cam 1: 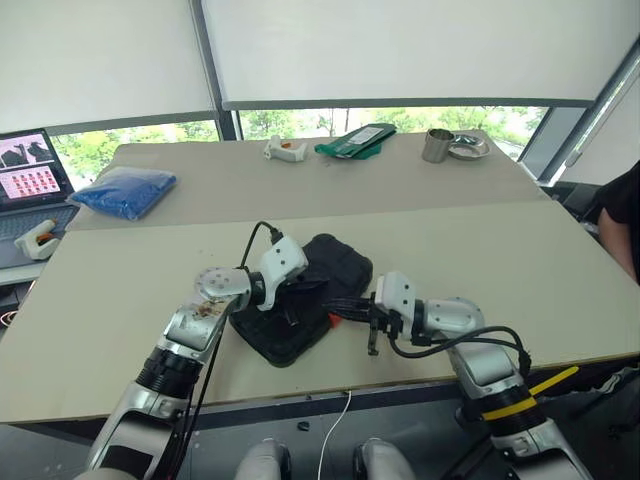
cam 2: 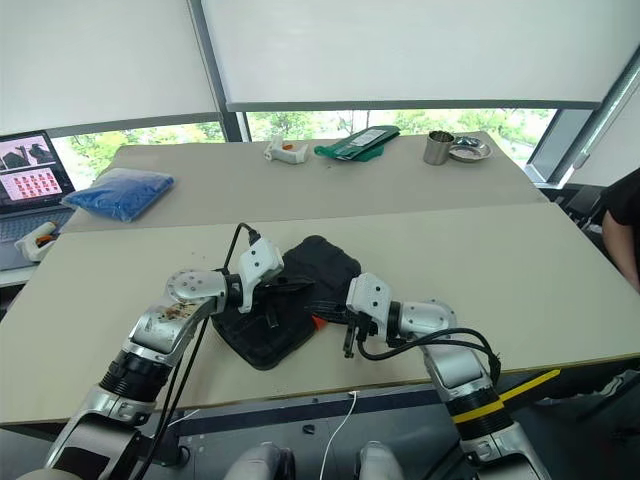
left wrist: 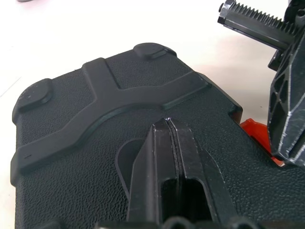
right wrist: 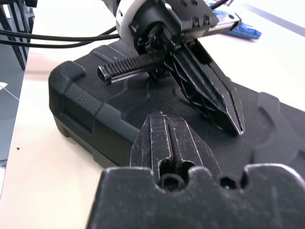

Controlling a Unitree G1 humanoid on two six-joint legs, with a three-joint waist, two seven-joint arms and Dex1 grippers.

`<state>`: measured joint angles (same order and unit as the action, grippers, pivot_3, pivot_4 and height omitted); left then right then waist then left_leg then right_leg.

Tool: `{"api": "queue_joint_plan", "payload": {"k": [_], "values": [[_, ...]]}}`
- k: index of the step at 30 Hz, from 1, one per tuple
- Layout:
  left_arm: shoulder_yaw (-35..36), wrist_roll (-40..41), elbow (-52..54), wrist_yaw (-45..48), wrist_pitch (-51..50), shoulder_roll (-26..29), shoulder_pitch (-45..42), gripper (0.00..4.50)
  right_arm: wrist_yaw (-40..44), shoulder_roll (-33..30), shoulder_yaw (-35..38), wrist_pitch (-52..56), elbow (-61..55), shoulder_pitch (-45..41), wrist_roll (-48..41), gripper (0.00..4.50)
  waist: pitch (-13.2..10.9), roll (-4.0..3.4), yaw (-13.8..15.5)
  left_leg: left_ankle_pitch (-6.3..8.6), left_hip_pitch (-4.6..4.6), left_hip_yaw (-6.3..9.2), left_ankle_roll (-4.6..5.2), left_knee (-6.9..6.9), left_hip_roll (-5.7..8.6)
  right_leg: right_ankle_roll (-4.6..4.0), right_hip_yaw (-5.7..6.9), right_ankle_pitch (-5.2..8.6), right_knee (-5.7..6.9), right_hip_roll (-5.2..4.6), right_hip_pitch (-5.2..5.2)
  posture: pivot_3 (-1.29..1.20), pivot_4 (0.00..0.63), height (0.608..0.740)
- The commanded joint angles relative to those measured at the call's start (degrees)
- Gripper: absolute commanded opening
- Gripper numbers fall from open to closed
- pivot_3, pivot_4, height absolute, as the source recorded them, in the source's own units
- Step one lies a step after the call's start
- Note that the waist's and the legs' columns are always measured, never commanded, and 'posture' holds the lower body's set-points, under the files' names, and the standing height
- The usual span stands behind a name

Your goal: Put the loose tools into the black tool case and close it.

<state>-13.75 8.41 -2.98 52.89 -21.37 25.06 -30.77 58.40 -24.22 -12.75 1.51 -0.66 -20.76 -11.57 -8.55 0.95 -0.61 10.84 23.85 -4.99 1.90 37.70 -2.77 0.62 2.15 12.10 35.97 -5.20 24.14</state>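
The black tool case [cam 1: 335,265] lies closed near the table's front edge, its textured lid [left wrist: 95,143] up. My left gripper [cam 1: 305,290] is shut, with its tips [left wrist: 167,121] resting on the lid. Just off the case's right side, my right gripper [cam 1: 345,305] is also shut and points left toward the case, holding nothing; its own view shows its tips [right wrist: 162,119] over the lid close to the left gripper [right wrist: 238,126]. A small orange piece [left wrist: 255,133] shows at the case's edge. The loose tools are hidden from view.
On the far table sit a blue cloth bundle [cam 1: 125,190], a white object [cam 1: 285,150], a green packet [cam 1: 355,140], a metal cup [cam 1: 437,145] and a dish [cam 1: 468,148]. A laptop [cam 1: 30,170] stands far left. A person's sleeve [cam 1: 625,220] is at the right edge.
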Motion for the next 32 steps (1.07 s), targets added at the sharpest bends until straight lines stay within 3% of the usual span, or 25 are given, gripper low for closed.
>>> {"api": "queue_joint_plan", "payload": {"k": [1,5,7,8,14,19,25,32], "values": [[-1.6,-1.1,-3.8,0.3,-1.0,0.6,3.8,0.02,1.8,-2.5,2.5,1.2,-4.5,1.9,-3.5,0.0,0.0,0.01,0.1,-0.02,0.01,0.0,0.04,0.0,-0.01,-0.01,0.0,0.01,0.0,0.0,0.0,0.0,0.15,0.74],[3.4,2.8,-1.6,1.7,3.4,1.0,5.6,0.02,2.0,-5.4,6.4,2.0,-7.9,5.4,-7.1,0.0,0.0,0.0,-0.2,0.03,0.0,0.0,-0.04,-0.03,-0.06,-0.06,-0.01,0.03,0.02,0.02,0.05,0.0,0.15,0.74],[8.5,7.0,1.0,3.0,6.5,1.4,7.4,0.53,2.3,-7.3,9.3,2.2,-9.2,7.7,-9.1,0.0,0.0,0.01,-0.3,0.09,-0.01,-0.01,-0.14,-0.15,-0.07,-0.11,-0.04,0.06,0.01,0.03,0.08,0.0,0.15,0.74],[10.5,8.7,2.3,4.1,8.1,2.1,8.5,0.75,2.6,-8.2,10.4,2.0,-9.5,8.7,-9.8,0.59,0.0,0.02,-0.3,0.08,-0.01,-0.02,-0.13,-0.23,-0.07,-0.14,-0.05,0.08,0.0,0.02,0.12,0.0,0.15,0.74],[25.5,17.8,10.3,11.1,12.1,11.9,21.1,2.97,6.0,-15.1,18.0,-6.0,-6.4,13.3,-9.3,2.57,-0.1,0.22,-0.2,-0.04,0.02,-0.05,0.03,-0.68,-0.07,-0.3,-0.03,0.2,-0.1,0.06,0.32,0.0,0.15,0.74],[34.9,17.0,11.2,12.0,15.0,18.1,34.0,4.5,8.4,-19.0,20.9,-15.8,0.9,13.5,-6.8,4.27,-0.3,0.35,0.2,0.09,0.03,-0.08,-0.18,-0.74,-0.04,-0.25,0.01,0.29,-0.23,-0.09,0.34,0.0,0.15,0.74],[41.6,11.6,8.0,8.2,23.2,18.1,45.7,4.5,12.5,-19.9,22.4,-14.5,6.3,11.9,-11.9,4.43,-0.4,0.42,0.9,0.26,0.04,-0.12,-0.46,-0.75,-0.02,-0.26,0.09,0.3,-0.41,-0.28,0.34,0.0,0.15,0.74],[42.7,10.3,11.3,1.3,24.9,14.8,49.4,4.5,14.2,-19.4,21.2,-18.6,13.4,8.3,-9.8,4.43,-0.4,0.4,1.5,0.3,0.21,-0.13,-0.54,-0.75,-0.05,-0.27,0.17,0.3,-0.5,-0.39,0.71,0.0,0.15,0.74]]}}
